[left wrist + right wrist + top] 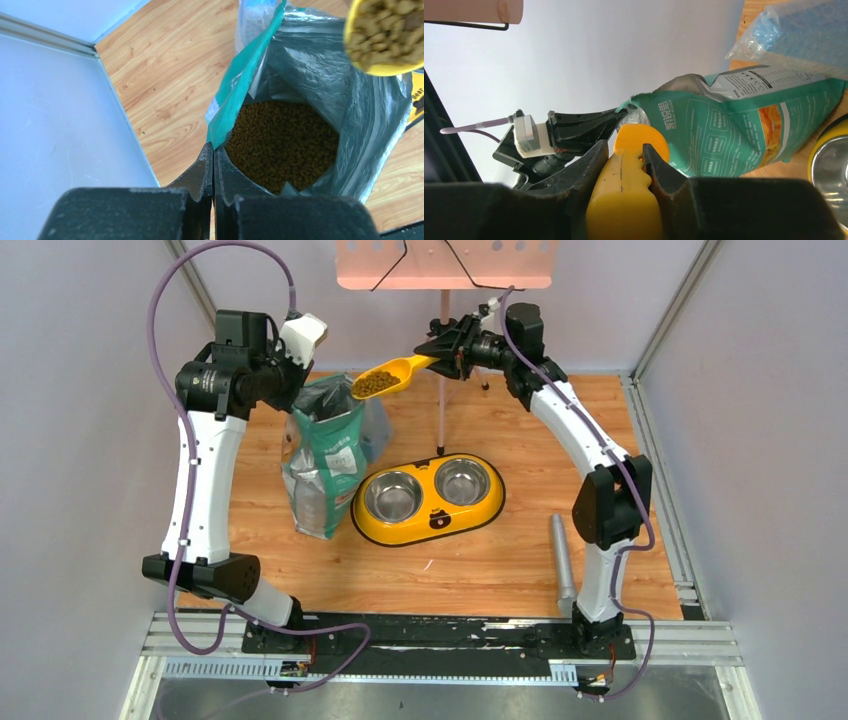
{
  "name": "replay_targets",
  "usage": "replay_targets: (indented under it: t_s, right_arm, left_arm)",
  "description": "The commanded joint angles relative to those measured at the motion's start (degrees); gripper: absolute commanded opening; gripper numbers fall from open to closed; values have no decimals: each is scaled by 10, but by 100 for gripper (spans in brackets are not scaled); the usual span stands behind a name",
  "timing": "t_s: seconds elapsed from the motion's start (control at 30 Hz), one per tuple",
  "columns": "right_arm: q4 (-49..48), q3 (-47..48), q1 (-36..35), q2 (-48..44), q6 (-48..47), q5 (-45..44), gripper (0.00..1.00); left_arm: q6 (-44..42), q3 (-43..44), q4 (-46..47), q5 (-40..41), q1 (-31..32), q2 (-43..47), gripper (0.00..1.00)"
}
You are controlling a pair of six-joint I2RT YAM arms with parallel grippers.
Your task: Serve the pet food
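The right gripper [624, 148] is pinched on the handle of the orange-yellow scoop [388, 377], one finger pressed to each flank. From that grip the scoop is carried roughly level. Its long axis runs across the top view, with the handle toward the right arm and the bowl pointed toward the left arm. A heap of pet food [374, 384] is held in the bowl, elongated along the same axis, and it is raised above the open mouth of the bag [326, 455].

The left gripper [213, 149] is pressed together on the teal rim of the bag, so the mouth is held open and facing upward. More kibble is seen inside the bag in the left wrist view, below the loaded scoop tip.

The bag is stood upright on the wooden table [500, 570]. Just beside it, toward the right arm, a yellow double bowl [437, 522] is laid. A grey cylinder [563, 562] lies near the right arm's base.
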State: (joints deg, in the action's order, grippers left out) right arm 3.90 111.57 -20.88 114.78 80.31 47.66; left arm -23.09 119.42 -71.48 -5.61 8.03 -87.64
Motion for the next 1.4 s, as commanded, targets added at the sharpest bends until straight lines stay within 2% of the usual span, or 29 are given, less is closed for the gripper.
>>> replay_targets:
  t_s: [0.0,0.33,0.77,0.93,1.1,1.27,1.37]
  right_arm:
    - [-34,-28,27,-75,0,6,0]
    - [-58,-113,75,-142,1,34,0]
    - [-77,-291,166,-236,-35,84,0]
    - [-133,-389,228,-262,-65,114,0]
    - [-207,-479,276,-250,-111,155,0]
    - [-201,-530,293,-241,-185,174,0]
    - [-165,-537,300,-236,-243,176,0]
  left_arm:
    - [-15,-8,65,34,-6,19,0]
    - [-12,-11,80,51,-6,9,0]
    - [-10,-6,98,68,-6,4,0]
    - [-3,-2,99,61,-6,3,0]
    - [-3,0,101,60,-6,7,0]
    - [4,-2,116,60,-5,16,0]
    - [10,-5,126,60,-6,21,0]
